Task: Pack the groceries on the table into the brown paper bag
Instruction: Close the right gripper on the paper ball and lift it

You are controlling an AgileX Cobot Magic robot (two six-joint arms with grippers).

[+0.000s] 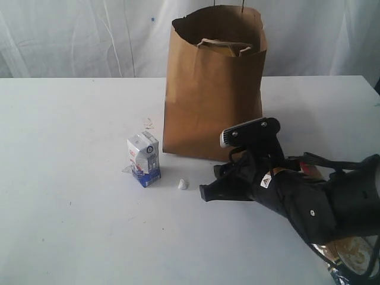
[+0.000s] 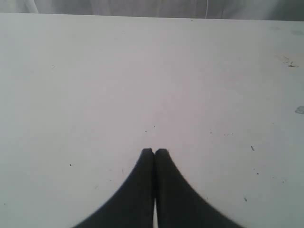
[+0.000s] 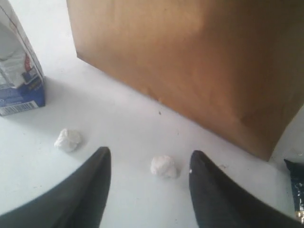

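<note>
Exterior view. Bag (image 1: pixel 214 89) stands upright at the rear middle of the table (image 1: pixel 71 119), mouth open. A pale tan thing shows inside the mouth; I cannot tell what it is. Carton (image 1: pixel 144 158) stands upright near the bag's front left corner, not touching it. One white crumb (image 1: pixel 183 184) lies in front of the bag, between the carton and the right gripper (image 1: pixel 206 193). The gripper hangs low before the bag's front right corner, tips pointing toward the carton. Its jaw state cannot be read from this angle. A packet (image 1: pixel 350 255) lies well in front and to the right of the bag, partly under the black arm.

Left wrist view. Left gripper (image 2: pixel 154 151): jaws pressed together, nothing between them. Only bare, lightly speckled table lies beneath.

Right wrist view. Right gripper (image 3: pixel 149 154): jaws about half open, holding nothing. A crumb (image 3: pixel 164 167) lies on the table between the fingers, near the bag's (image 3: pixel 190 61) base. A second crumb (image 3: pixel 68 140) lies beside the carton (image 3: pixel 19 71), away from the bag. A dark packet corner shows past the bag's near corner.
</note>
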